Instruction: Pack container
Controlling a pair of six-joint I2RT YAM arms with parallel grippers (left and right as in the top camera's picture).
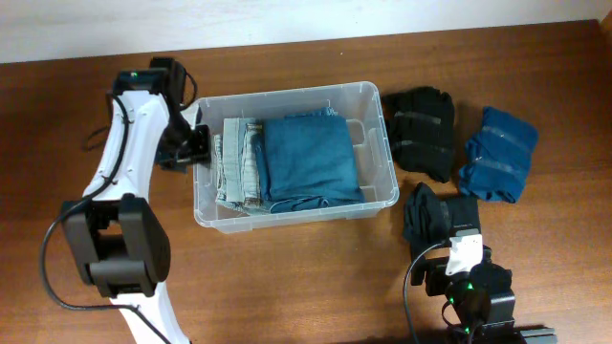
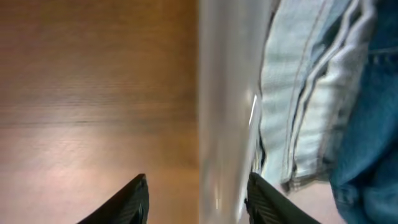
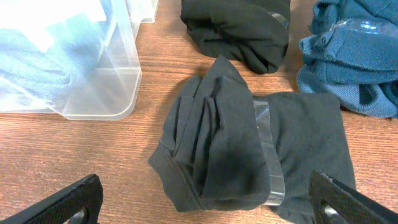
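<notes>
Right gripper hangs wide open and empty over a black bundle, one finger to either side of it. Left gripper is also parted, its fingers straddling the left wall of the container without visibly pinching it. That bin sits mid-table, left of the loose clothes.

The step in hand looks like picking up this black bundle. A good grasp would drop straight down and close across the thick folded middle, near the clear band wrapped round it, so the cloth lifts as one piece and does not unroll. The left arm could well steady the bin during the drop.

The bin is clear, glossy plastic with rounded corners and a rim. Inside lie a flat-folded teal garment and, to its left, a pale ribbed one. A second black bundle and a blue knit bundle lie further off on the wood-grain table; all are soft, matte and creased
</notes>
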